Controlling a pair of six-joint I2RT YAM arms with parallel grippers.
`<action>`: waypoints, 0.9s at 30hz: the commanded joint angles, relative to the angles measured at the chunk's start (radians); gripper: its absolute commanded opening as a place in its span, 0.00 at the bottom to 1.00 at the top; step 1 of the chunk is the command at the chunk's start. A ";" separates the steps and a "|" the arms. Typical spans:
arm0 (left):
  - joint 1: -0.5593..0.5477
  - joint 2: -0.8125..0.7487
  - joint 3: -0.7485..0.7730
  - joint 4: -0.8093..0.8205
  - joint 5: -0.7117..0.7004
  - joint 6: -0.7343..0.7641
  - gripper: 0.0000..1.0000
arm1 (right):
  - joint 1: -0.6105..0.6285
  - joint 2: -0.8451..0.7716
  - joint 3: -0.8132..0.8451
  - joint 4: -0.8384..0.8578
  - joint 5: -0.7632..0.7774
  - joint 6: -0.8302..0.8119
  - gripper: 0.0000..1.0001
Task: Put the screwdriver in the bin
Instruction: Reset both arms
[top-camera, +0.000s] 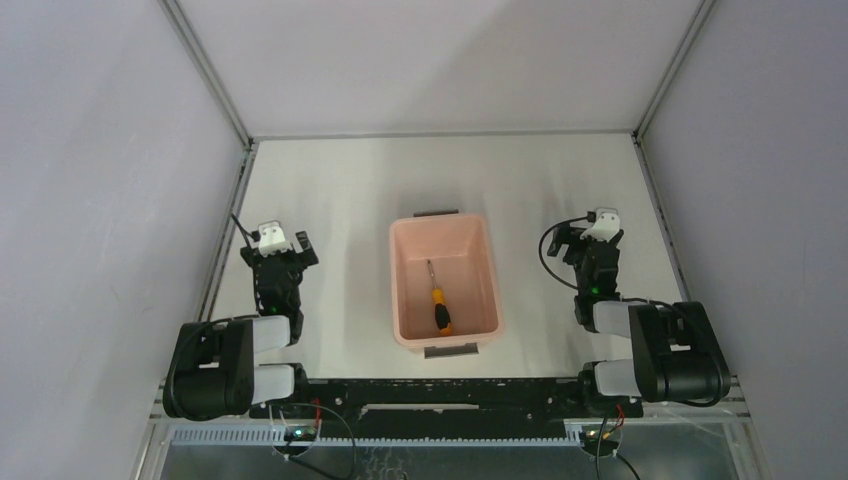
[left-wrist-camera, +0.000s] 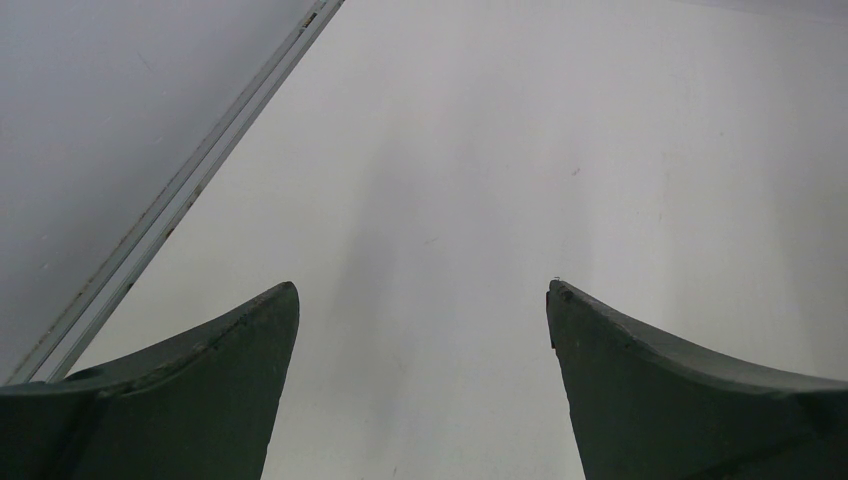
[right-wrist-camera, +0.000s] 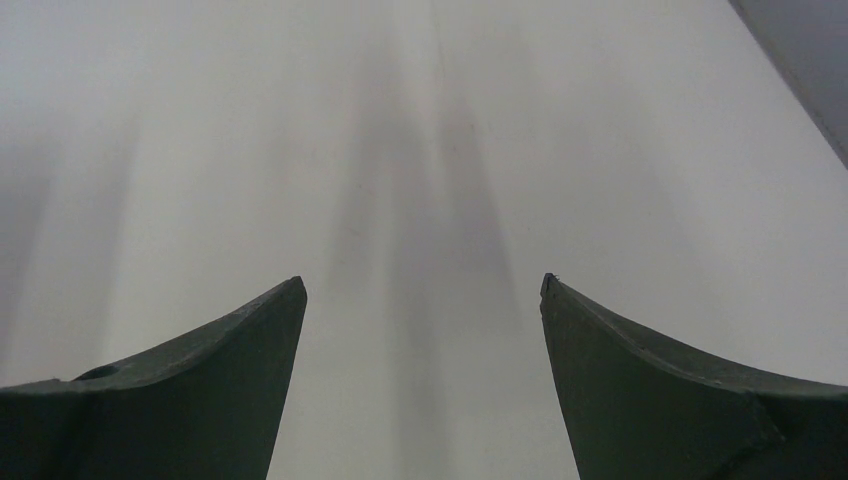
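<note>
The pale pink bin (top-camera: 405, 290) stands in the middle of the table with a dark grey handle at each short end. The screwdriver (top-camera: 439, 306) lies inside it on the floor, orange-yellow and black handle toward the near end, thin shaft pointing away. My left gripper (top-camera: 284, 246) is to the left of the bin, open and empty; in the left wrist view (left-wrist-camera: 422, 290) only bare table lies between its fingers. My right gripper (top-camera: 588, 238) is to the right of the bin, open and empty, and the right wrist view (right-wrist-camera: 422, 282) shows bare table.
White table (top-camera: 540, 180) enclosed by grey walls with metal rails along the left (left-wrist-camera: 180, 195) and right edges. Both arm bases sit at the near edge.
</note>
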 joint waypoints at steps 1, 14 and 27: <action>-0.005 -0.016 0.046 0.037 0.009 0.017 0.98 | -0.013 0.006 -0.001 0.117 -0.022 0.000 0.99; -0.004 -0.017 0.047 0.037 0.009 0.017 0.98 | -0.031 0.008 0.010 0.097 -0.055 0.008 1.00; -0.005 -0.016 0.046 0.037 0.009 0.017 0.98 | -0.059 0.009 0.020 0.078 -0.100 0.014 1.00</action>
